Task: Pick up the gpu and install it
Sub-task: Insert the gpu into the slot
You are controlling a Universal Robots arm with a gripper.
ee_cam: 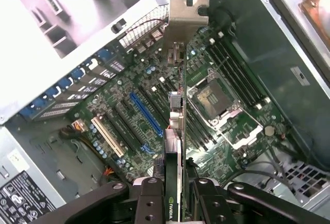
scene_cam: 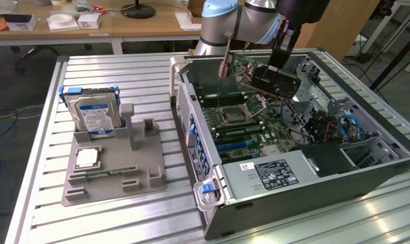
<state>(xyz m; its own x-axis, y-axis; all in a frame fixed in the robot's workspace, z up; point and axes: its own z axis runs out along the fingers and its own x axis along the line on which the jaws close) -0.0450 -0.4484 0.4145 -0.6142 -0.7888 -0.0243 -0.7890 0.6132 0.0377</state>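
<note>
The gpu [scene_cam: 276,82] hangs in the air over the open computer case [scene_cam: 191,109], tilted, with its silver bracket [scene_cam: 225,63] toward the case's back wall. My gripper [scene_cam: 277,65] is shut on the card's upper edge. In the wrist view the gpu [ee_cam: 176,126] appears edge-on, running from between my fingers [ee_cam: 150,203] out to the bracket [ee_cam: 186,15]. Below it lies the green motherboard [ee_cam: 129,87] with a blue expansion slot [ee_cam: 146,113] and the CPU socket [ee_cam: 214,97]. The card is above the board and touches no slot.
On the exterior view's left, a grey fixture [scene_cam: 147,173] holds a blue-labelled hard drive [scene_cam: 93,114], a CPU chip [scene_cam: 88,157] and a memory stick [scene_cam: 103,173]. Inside the case are the power supply [scene_cam: 273,173], blue cables [scene_cam: 347,124] and metal walls around the board.
</note>
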